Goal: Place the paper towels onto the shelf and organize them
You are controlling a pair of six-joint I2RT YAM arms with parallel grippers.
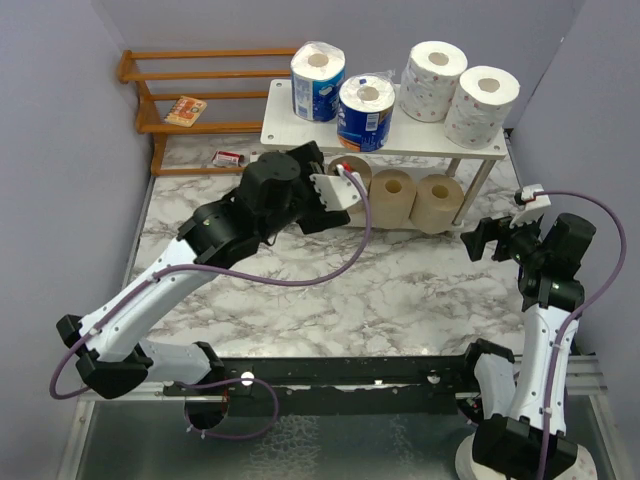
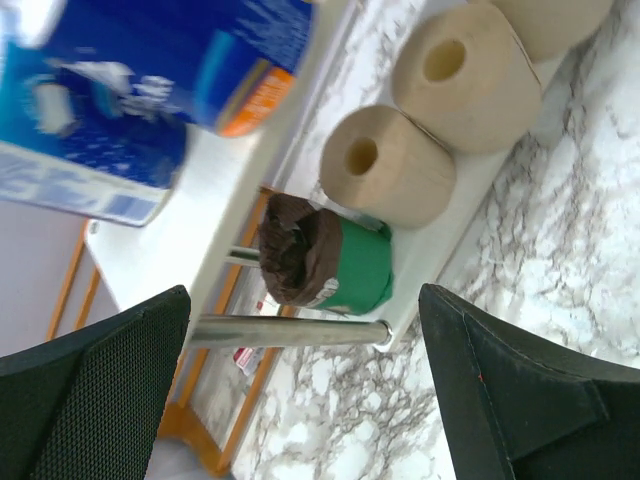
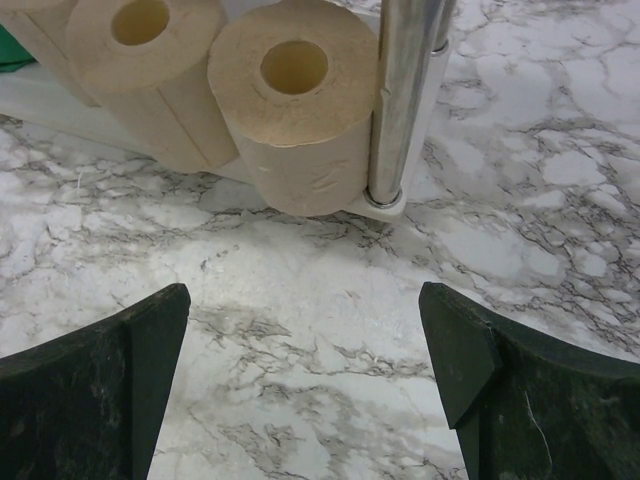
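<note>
The pale two-tier shelf (image 1: 400,145) stands at the back. On its top tier stand two blue-wrapped rolls (image 1: 317,82) and two white dotted rolls (image 1: 433,80). Three tan rolls (image 1: 392,197) lie on the lower tier. The left wrist view shows them (image 2: 385,165) beside the dark brown roll with the green band (image 2: 325,262), at the tier's left end behind a silver leg (image 2: 290,332). My left gripper (image 1: 315,185) is open and empty just in front of that end (image 2: 305,400). My right gripper (image 1: 488,238) is open and empty over the table near the right leg (image 3: 400,100).
An orange slatted rack (image 1: 200,75) stands at the back left with a snack packet (image 1: 186,110) on it. A small red-and-white box (image 1: 229,158) lies on the marble table below the rack. Purple walls close in the sides and back.
</note>
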